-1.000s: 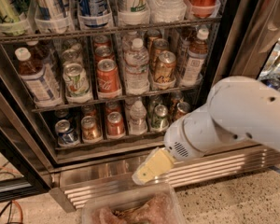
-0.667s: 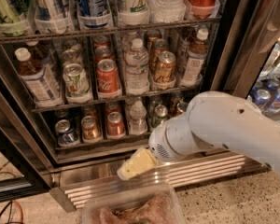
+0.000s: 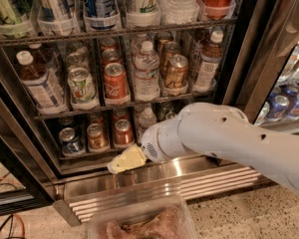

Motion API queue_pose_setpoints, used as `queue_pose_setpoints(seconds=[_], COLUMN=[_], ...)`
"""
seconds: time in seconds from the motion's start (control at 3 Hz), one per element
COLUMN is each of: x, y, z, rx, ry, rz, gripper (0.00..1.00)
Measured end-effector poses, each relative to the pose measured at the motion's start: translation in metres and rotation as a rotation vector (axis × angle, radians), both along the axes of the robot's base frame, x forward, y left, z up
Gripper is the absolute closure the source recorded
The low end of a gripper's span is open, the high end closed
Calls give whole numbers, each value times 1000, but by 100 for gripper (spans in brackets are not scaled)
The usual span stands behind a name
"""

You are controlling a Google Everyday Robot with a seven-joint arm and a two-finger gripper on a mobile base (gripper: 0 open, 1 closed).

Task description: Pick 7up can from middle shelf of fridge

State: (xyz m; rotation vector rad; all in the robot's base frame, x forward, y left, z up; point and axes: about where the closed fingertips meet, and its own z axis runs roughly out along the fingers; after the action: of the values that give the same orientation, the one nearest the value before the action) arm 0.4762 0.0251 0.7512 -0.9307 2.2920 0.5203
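The 7up can (image 3: pixel 81 86), whitish-silver with green lettering, stands upright at the front of the middle shelf (image 3: pixel 100 108) of the open fridge (image 3: pixel 243 49), left of a red Coca-Cola can (image 3: pixel 115 82). My gripper (image 3: pixel 125 160), a pale yellow tip on the white arm (image 3: pixel 224 136), hangs in front of the bottom shelf, below and right of the 7up can and well apart from it. The arm hides the right part of the bottom shelf.
A water bottle (image 3: pixel 146 71), a gold-brown can (image 3: pixel 176 71) and brown drink bottles (image 3: pixel 37 81) share the middle shelf. Tall cans fill the top rack (image 3: pixel 99 6). The ribbed steel grille (image 3: pixel 154 185) and a clear plastic tub (image 3: pixel 139 223) lie below. Blue cans (image 3: pixel 289 103) stand at the right.
The arm has swung left, bringing the gripper from the steel grille's right part to in front of the bottom shelf. The cans have not moved.
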Motion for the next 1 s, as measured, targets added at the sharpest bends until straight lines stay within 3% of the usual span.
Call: queue_pose_setpoints(seconds=[0.33, 0.67, 1.0], x=[1, 1, 6], y=[1, 9, 40], z=[1, 2, 4], rx=[3, 12, 57], ry=[-4, -40, -100], rz=[-2, 9, 11], gripper=[0, 0, 0])
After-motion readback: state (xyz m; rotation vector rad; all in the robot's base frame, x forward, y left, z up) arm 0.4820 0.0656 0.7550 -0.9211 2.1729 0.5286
